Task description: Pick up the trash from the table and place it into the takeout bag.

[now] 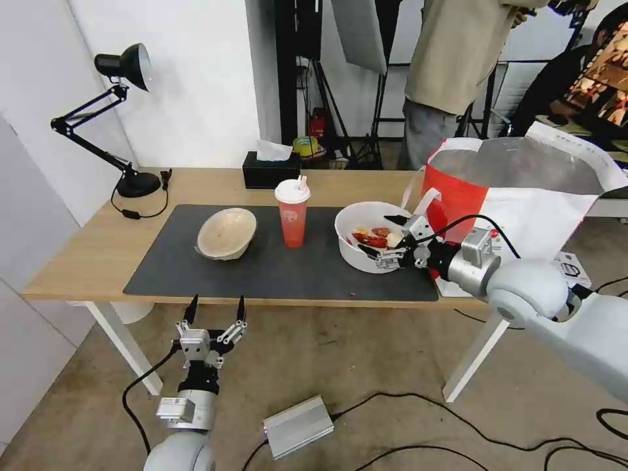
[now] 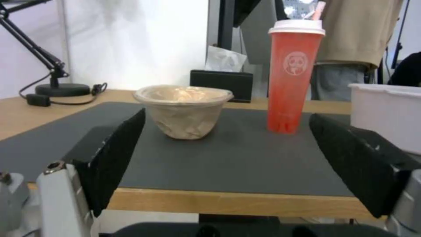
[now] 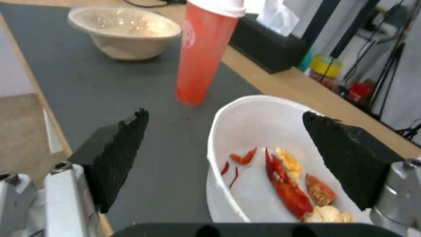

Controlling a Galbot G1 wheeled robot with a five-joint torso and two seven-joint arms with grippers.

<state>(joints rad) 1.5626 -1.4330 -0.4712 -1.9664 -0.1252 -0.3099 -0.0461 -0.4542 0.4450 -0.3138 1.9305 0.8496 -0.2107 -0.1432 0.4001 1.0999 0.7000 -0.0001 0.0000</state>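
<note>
On the table's (image 1: 85, 255) dark grey mat (image 1: 294, 275) stand a beige paper-pulp bowl (image 1: 226, 233) (image 2: 184, 110) (image 3: 125, 31), a red drink cup with white lid (image 1: 292, 212) (image 2: 294, 75) (image 3: 204, 49), and a white round bowl with red food scraps (image 1: 366, 245) (image 3: 259, 125). My right gripper (image 1: 378, 234) (image 3: 228, 158) is open, with the white bowl's near rim between its fingers. The white and red takeout bag (image 1: 517, 190) stands open at the table's right end. My left gripper (image 1: 216, 314) (image 2: 228, 154) is held open in front of the table's front edge, facing the beige bowl.
A black desk lamp (image 1: 124, 118) stands at the back left and a black tissue box (image 1: 269, 171) behind the cup. A silver box (image 1: 297, 425) and cables lie on the floor. People stand behind the table.
</note>
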